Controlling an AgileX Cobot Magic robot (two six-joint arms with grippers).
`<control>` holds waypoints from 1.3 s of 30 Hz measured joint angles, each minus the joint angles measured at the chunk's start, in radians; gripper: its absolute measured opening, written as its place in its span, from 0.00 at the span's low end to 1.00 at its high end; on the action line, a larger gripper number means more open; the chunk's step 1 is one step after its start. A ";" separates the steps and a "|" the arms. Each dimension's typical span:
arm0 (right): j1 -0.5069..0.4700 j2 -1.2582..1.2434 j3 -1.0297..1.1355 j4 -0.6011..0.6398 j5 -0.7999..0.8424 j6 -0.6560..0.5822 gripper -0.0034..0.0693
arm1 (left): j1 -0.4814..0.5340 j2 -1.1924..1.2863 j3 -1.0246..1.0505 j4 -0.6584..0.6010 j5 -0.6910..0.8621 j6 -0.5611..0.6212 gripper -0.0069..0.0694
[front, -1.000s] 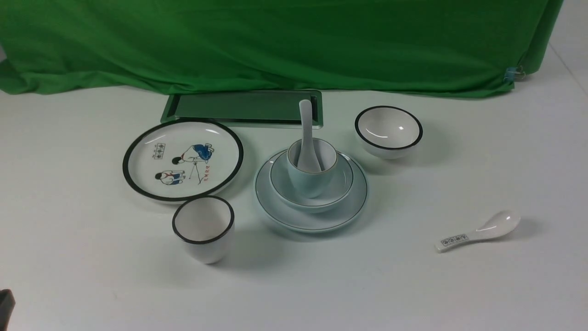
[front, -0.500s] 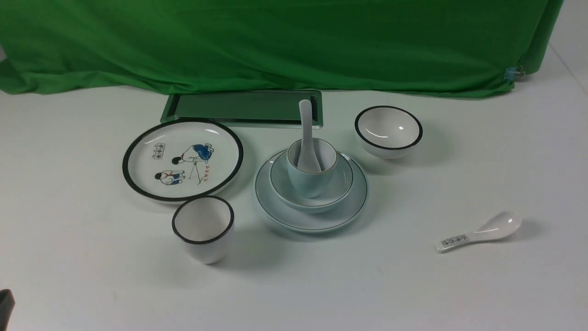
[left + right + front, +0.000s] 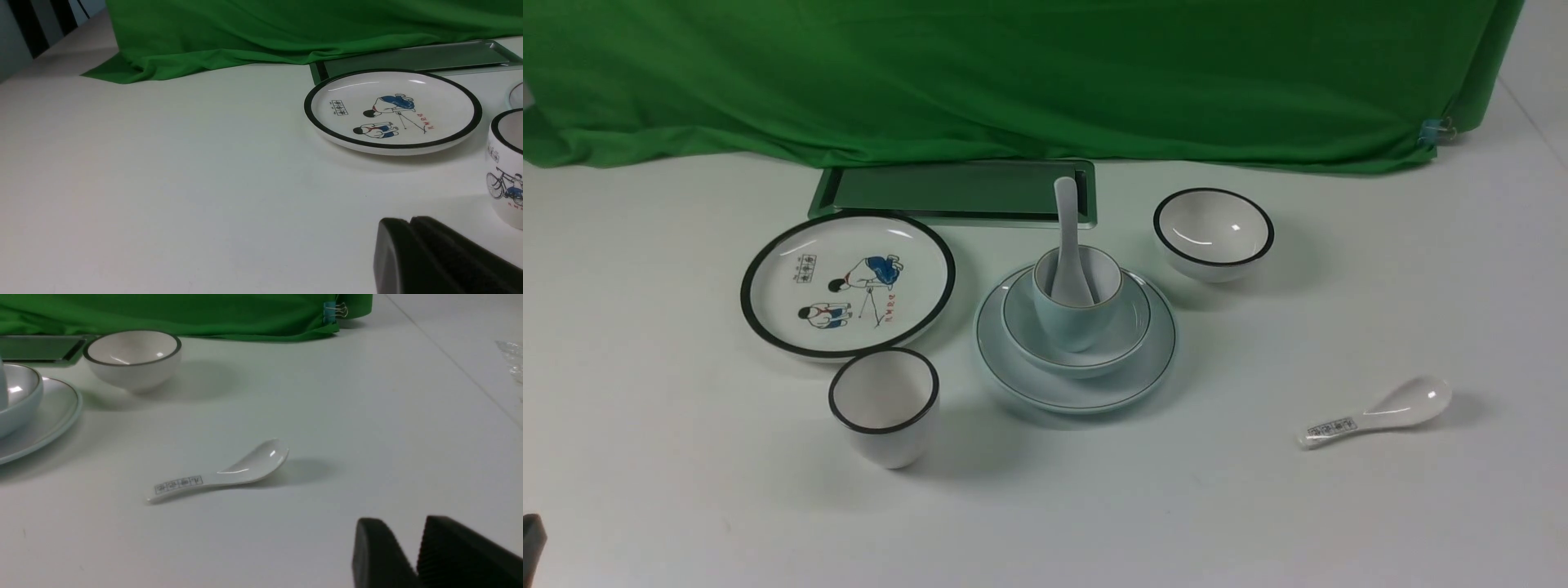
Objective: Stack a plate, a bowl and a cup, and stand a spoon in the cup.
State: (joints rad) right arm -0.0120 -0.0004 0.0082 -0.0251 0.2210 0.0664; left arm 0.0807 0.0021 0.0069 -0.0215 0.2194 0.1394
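Stack complete at frame centre: spoon (image 3: 1067,237) upright in cup (image 3: 1077,298); left gripper (image 3: 408,245) together, right gripper (image 3: 412,547) slightly apart, both clear.

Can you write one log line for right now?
stack: pale blue plate > shallow bowl > cup | plain ceramic spoon: standing in cup | pincers: off stack

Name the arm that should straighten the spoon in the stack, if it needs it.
Right, probably. Its wrist view shows the plate and bowl close by across open table; on the left's side the black-rimmed cup and cartoon plate stand in between.
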 joint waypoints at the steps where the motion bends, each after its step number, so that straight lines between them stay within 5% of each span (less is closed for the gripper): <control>1: 0.000 0.000 0.000 0.000 0.000 0.000 0.34 | 0.000 0.000 0.000 -0.003 0.000 0.000 0.05; 39: 0.000 0.000 0.000 0.000 0.000 0.000 0.37 | 0.000 0.000 0.000 -0.051 0.000 0.008 0.05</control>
State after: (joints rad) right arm -0.0120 -0.0004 0.0082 -0.0251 0.2210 0.0664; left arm 0.0807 0.0021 0.0069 -0.0722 0.2194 0.1474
